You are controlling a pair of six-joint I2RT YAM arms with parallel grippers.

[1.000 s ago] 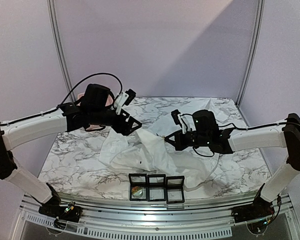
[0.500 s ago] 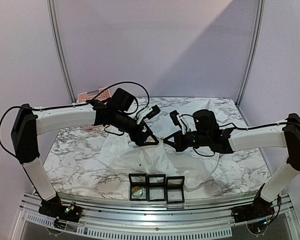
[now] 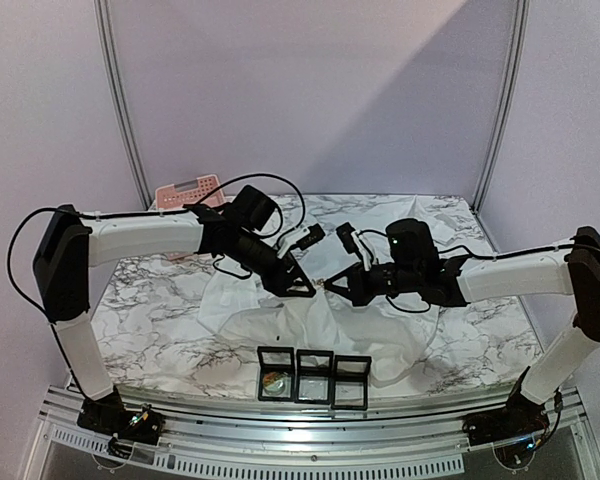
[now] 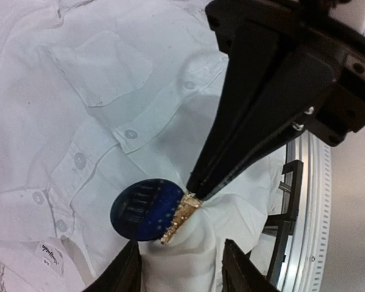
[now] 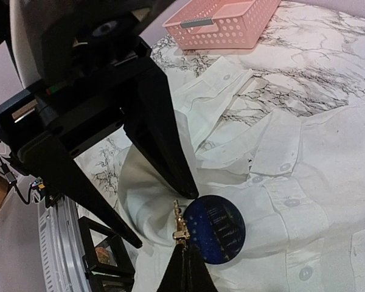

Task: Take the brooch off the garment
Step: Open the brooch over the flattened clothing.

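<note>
Currently, status: early stage; brooch (image 4: 147,210) not yet off the garment (image 4: 91,91).
Brooch pos.: dark-blue disc w/ gold clasp (image 4: 179,219), on a raised peak of white fabric beside the button placket, btwn the two arms.
Garment pos.: spread and wrinkled on the table (image 3: 150,300); only the peak at the brooch is lifted.
Right hand (image 5: 182,252): fingers fully together, tips pinching the end of the gold clasp; appears to hold brooch + fabric up.
Left hand (image 4: 182,267): fingers part-way apart, straddling the fabric peak just below the brooch; whether they touch the cloth: cannot tell.
Done: brooch found, raised off the table, gripped at the clasp.
Left to do (judgement): pin the fabric w/ left hand, free the pin, pull brooch clear, prob. set it down.
Drop-off candidates: display cases (image 3: 313,375) at near edge; pink basket (image 3: 188,190) at far left; which applies: not shown.
Progress est.: under half.
</note>
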